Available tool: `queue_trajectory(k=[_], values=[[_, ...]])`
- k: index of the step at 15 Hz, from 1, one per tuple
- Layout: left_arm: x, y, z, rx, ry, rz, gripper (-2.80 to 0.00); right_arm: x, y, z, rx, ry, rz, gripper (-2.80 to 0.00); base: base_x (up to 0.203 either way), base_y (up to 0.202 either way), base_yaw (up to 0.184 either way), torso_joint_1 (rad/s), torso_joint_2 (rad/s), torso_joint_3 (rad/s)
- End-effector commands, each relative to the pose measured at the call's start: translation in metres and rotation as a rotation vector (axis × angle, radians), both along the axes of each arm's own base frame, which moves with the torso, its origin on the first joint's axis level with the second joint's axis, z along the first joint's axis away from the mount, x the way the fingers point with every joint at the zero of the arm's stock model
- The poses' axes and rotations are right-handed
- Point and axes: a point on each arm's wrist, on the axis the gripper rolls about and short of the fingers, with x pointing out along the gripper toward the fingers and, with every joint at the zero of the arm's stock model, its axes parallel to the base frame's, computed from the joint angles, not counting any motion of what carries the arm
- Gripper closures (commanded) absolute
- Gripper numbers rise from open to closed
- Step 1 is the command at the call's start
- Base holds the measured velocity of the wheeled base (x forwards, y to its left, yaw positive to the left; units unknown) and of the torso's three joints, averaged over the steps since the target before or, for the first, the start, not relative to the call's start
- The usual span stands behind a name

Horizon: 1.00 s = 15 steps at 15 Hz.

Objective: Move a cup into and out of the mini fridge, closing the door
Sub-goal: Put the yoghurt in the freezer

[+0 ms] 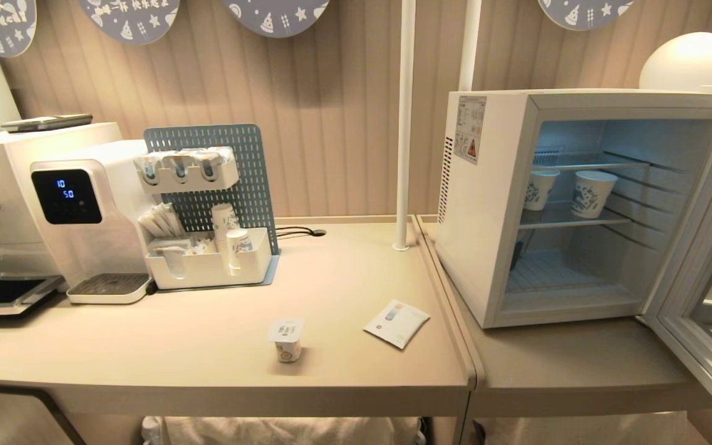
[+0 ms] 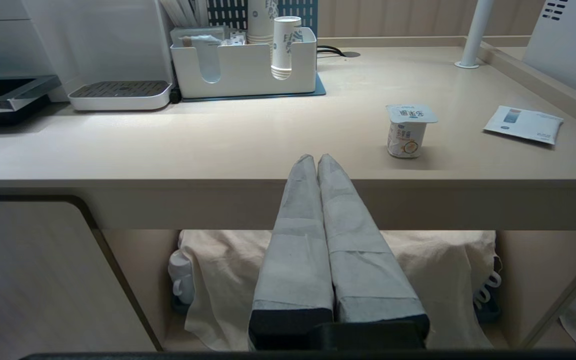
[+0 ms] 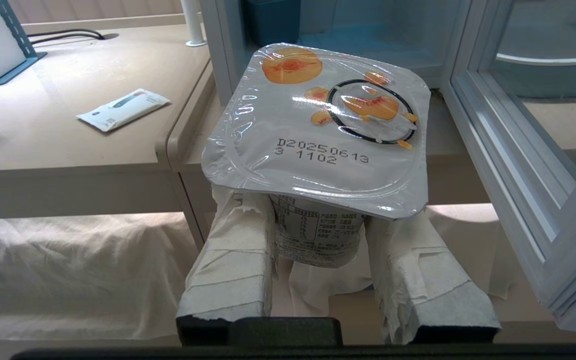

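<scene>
I've got the right gripper [image 3: 318,240] clamped on a yogurt cup [image 3: 318,135], tape-wrapped fingers [image 3: 233,260] on either side of its body, peach-print foil lid facing the wrist camera. It sits low in front of the counter [image 3: 68,150] edge, just before the mini fridge [image 1: 486,204], off the head camera. Left gripper [image 2: 316,162] is fully closed on nothing, fingertips pressed together, parked below the counter's front edge. Fridge stands on the right-hand counter section, door [image 1: 708,296] swung wide open to the right, interior lit. Two patterned paper cups [image 1: 591,193] on the middle wire shelf; the lower level has a dark blue container at the left, its edge just showing in the head view. A second yogurt cup [image 1: 287,340] stands upright on the left counter section, a flat white sachet [image 1: 397,322] near it, toward the fridge. Water dispenser [image 1: 78,210] and cup organiser [image 1: 207,259] at the back left.
</scene>
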Motion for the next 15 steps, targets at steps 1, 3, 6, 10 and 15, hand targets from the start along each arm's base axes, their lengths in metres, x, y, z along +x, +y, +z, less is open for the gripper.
queue_trajectory(k=[1, 3, 6, 10, 15], values=[[0.0000, 0.0000, -0.0005, 0.000, 0.000, 0.002, 0.00, 0.0001, 0.0000, -0.0001, 0.000, 0.002, 0.001, 0.00, 0.000, 0.000, 0.000, 0.000, 0.00, 0.000], [0.0001, 0.0000, -0.0004, 0.000, 0.002, 0.001, 0.00, 0.0001, 0.0000, 0.0001, 0.000, 0.001, 0.000, 0.00, 0.000, 0.000, 0.000, 0.000, 0.00, 0.000], [0.0000, 0.0000, -0.0005, 0.000, 0.000, 0.001, 0.00, 0.0001, 0.0000, -0.0001, 0.000, 0.002, 0.000, 0.00, 0.000, 0.000, 0.000, 0.000, 0.00, 0.000], [0.0000, 0.0000, -0.0005, 0.000, 0.000, 0.001, 0.00, 0.0001, 0.0000, -0.0001, 0.000, 0.002, 0.000, 0.00, 0.000, 0.000, 0.000, 0.000, 0.00, 0.000], [0.0000, 0.0000, -0.0005, 0.000, 0.000, 0.002, 0.00, 0.0001, 0.0000, -0.0001, 0.000, 0.002, 0.001, 0.00, 0.000, 0.000, 0.000, 0.000, 0.00, 0.000]])
